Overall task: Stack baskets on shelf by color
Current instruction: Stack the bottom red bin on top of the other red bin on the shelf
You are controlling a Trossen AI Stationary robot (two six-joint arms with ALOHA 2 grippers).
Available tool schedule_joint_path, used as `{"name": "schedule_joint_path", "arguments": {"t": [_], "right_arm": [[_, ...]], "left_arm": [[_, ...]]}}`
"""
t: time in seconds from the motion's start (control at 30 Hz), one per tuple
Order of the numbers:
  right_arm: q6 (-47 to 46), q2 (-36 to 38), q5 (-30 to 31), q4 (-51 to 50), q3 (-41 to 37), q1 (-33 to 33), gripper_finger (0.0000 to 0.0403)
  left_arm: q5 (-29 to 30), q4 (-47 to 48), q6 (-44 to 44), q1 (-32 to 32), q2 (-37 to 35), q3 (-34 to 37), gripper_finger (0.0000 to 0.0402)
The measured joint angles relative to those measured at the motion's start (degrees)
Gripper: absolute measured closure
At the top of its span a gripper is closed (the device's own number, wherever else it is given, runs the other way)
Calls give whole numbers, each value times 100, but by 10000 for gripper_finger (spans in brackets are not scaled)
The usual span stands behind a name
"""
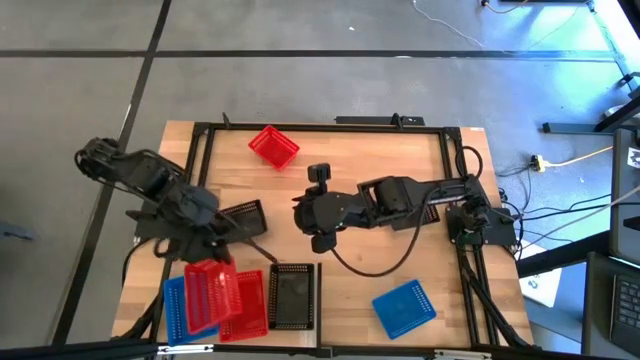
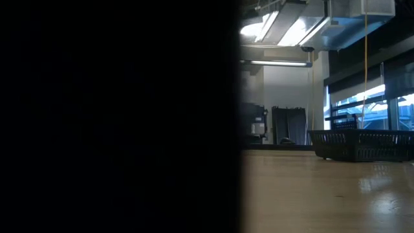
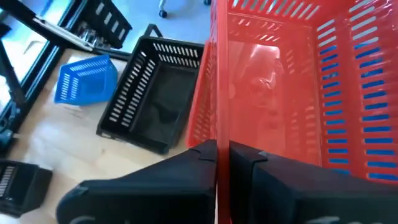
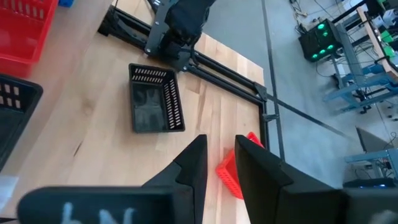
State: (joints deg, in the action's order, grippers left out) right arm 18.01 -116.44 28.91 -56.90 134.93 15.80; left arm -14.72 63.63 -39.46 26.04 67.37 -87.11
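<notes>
Gripping a slotted-wall red basket point(image 3: 292, 87) by its rim — left gripper point(image 3: 222, 155), fingers pinched tight.

Even daylight fills the high view; soft shadows. The low view's left half is black, ceiling lights point(image 2: 284, 29) glaring. Wrist foregrounds blur.

Both my arms are dark, near-black, built of blocky rounded joint housings with a matte finish. My left gripper point(image 3: 222, 163) ends in two flat black fingers with angular, faceted bases; wide black housing behind them. My right gripper point(image 4: 219, 163) has two tapered black fingers, smooth-sided; pale, blurred markings show on the housing behind them. A thin black cable loops out from beneath my right arm. A small black cylindrical unit sits just beside my right wrist.
</notes>
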Motion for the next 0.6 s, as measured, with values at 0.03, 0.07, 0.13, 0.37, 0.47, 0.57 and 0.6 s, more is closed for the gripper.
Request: {"name": "schedule_joint_path", "arguments": {"t": [0.03, 0.07, 0.13, 0.37, 0.47, 0.57, 0.6], "right_arm": [[5, 0, 0, 0, 0, -6, 318], [6, 0, 0, 0, 0, -14, 318], [3, 0, 0, 0, 0, -25, 318], [3, 2, 0, -12, 0, -32, 318], [3, 2, 0, -44, -2, -32, 318], [7, 2, 0, -65, -2, -32, 318], [10, 3, 0, -88, -2, -32, 318]], "left_arm": [[5, -43, -2, 0, 80, 0, 401], [17, -105, -6, 0, 166, 2, 401], [48, -295, -9, -4, 322, 2, 401], [51, -333, -20, -2, 666, 2, 401], [56, -329, 7, 13, 795, 2, 401], [57, -327, 29, 67, 858, 2, 401], [55, -329, 31, 100, 880, 2, 401]]}}
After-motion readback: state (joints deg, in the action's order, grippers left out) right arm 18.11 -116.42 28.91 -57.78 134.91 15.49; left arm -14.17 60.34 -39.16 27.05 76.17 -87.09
